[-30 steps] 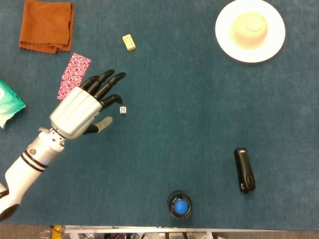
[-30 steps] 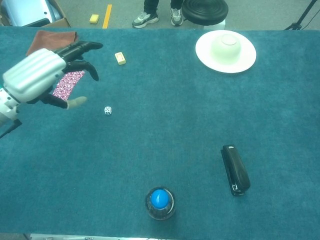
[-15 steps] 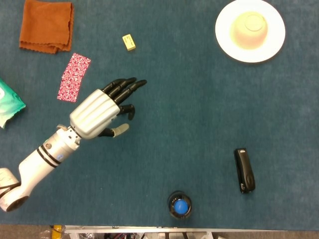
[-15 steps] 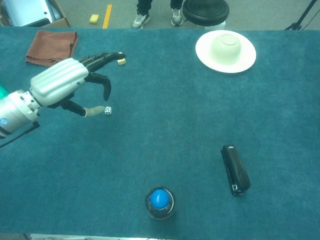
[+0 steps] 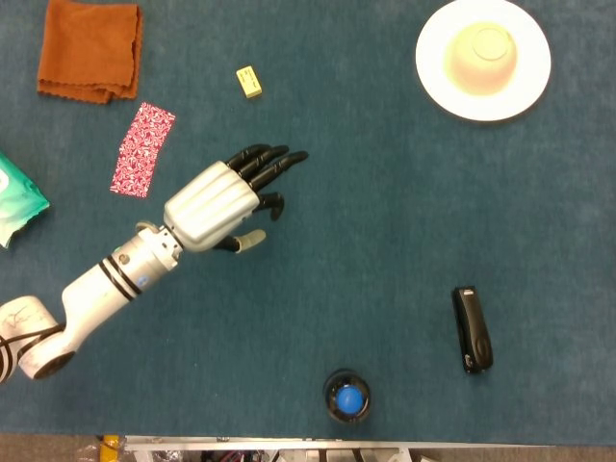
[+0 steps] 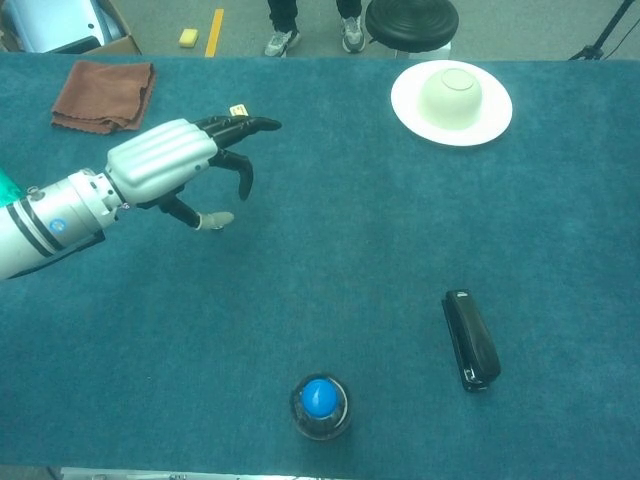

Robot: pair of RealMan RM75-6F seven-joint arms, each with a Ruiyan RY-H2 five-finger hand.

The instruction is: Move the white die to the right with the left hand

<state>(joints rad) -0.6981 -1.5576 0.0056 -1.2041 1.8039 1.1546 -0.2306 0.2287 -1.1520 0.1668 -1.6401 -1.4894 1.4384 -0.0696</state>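
The left hand [image 5: 223, 200] hovers low over the blue worktop [image 5: 385, 221], fingers spread apart and holding nothing visible. The white die is hidden beneath it in both views, so its exact spot cannot be told.

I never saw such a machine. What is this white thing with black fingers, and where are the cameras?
It is the robot's left hand, on an arm. One picture looks down from its head, the other from its chest. On the blue table lie a brown cloth, a red patterned card, a yellow block, a white plate with a bowl, a black stapler and a blue-capped jar. No white die shows; perhaps the hand covers it, so I cannot tell whether anything is held.
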